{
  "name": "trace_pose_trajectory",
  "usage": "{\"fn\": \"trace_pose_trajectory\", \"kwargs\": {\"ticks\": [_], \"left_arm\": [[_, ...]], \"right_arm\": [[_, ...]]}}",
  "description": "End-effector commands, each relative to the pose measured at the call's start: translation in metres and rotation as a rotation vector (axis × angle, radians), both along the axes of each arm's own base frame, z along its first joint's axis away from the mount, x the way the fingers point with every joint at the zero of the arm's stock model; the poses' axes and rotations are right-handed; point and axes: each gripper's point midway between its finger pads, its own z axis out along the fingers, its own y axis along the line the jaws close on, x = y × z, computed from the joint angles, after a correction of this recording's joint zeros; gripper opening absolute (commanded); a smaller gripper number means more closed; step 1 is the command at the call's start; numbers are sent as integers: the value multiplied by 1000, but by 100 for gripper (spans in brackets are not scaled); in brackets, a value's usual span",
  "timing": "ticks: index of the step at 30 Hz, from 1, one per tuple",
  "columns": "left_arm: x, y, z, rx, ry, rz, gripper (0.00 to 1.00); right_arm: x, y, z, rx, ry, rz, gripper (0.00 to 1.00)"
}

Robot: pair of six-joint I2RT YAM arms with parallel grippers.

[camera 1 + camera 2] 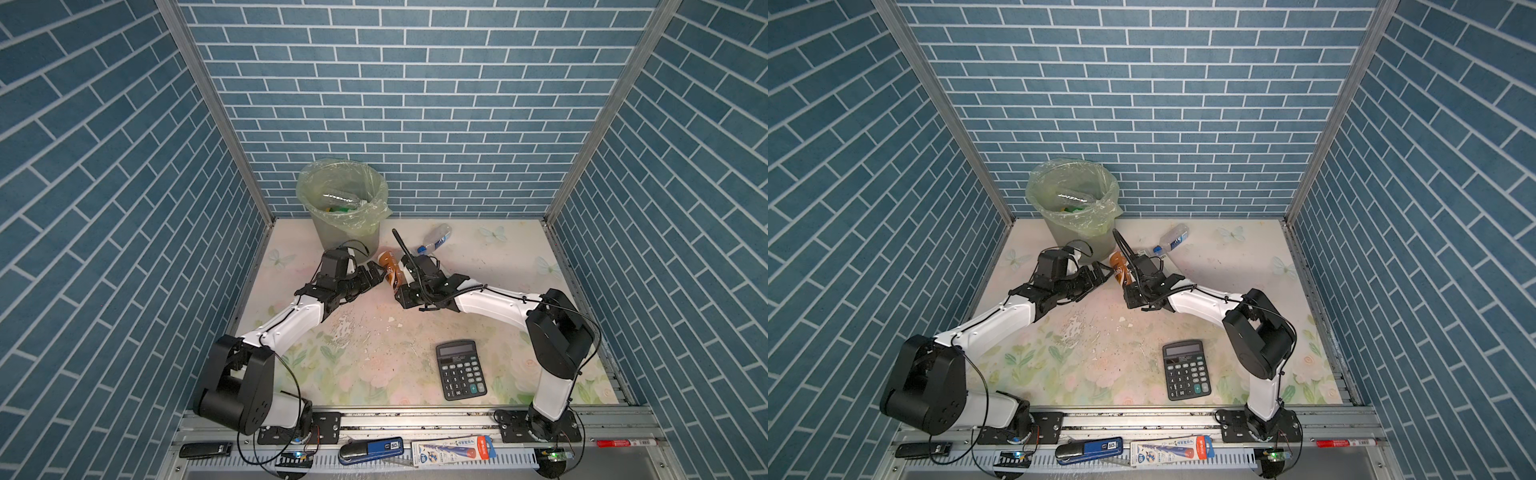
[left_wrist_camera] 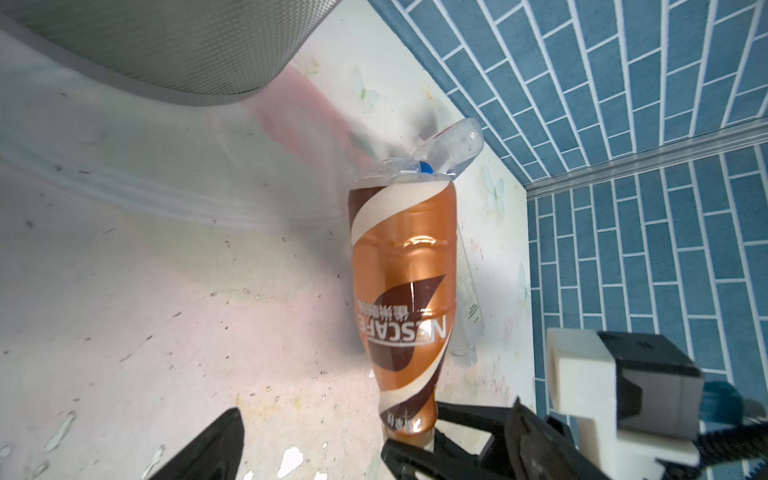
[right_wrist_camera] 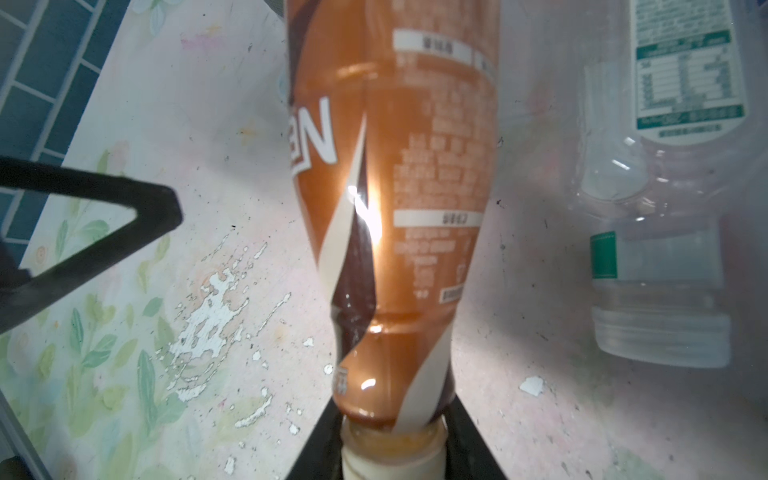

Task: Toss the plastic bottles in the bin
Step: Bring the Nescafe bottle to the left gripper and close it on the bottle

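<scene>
Right fingers (image 3: pixel 467 436) clenched on neck of brown-and-cream plastic coffee bottle (image 1: pixel 388 268), base pointing toward round translucent grey-green bin (image 1: pixel 353 241), near its wall. Left fingers (image 2: pixel 212 440) spread wide, empty, beside the bottle. Bottle looks empty: light, thin-walled, dents easily, glossy sleeve probably slippery. Stiff neck by cap is best hold.

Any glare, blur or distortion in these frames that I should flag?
Right wrist view: a bright glare streak runs down the brown plastic coffee bottle, and the clear plastic bottle beside it looks soft. Left wrist view: a hazy pale smear curves beside the round grey-green bin. In both top views: sharp and evenly lit, side walls splayed by the wide lens.
</scene>
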Motion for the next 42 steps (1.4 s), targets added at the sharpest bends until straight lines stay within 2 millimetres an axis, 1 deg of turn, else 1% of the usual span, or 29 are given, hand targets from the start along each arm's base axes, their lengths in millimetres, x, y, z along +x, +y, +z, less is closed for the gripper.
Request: {"fn": "trace_pose_trajectory", "kwargs": {"ticks": [1,5,8,12,16,18,23,29,33,38,40,42], "left_arm": [[12,-8,10,5,-40,-7,99],[17,-10,9,21,-41,-9,99],[20,-8,6,30,-36,8,99],[23,-8,9,29,-48,15,99],[28,-9,12,20,-57,23,94],[31,-10,16,5,-69,30,92],[35,-13,26,-10,-99,37,84],[34,-16,32,-5,-122,37,66],[32,-15,30,-2,-118,41,61],[32,-16,34,-2,-130,32,56],[32,-16,35,10,-132,29,55],[32,-14,38,19,-136,30,54]], "right_arm": [[-14,1,8,9,-24,71,17],[-18,4,19,50,-44,89,17],[-21,8,28,76,-54,108,17],[-23,9,37,105,-75,122,17],[-28,13,47,154,-96,149,17],[-30,15,51,175,-103,159,17],[-33,16,52,194,-103,171,17],[-33,17,51,194,-105,175,16],[-34,16,49,192,-101,177,16],[-33,15,47,186,-104,171,18],[-33,14,48,186,-108,170,21],[-33,13,49,182,-111,169,26]]}}
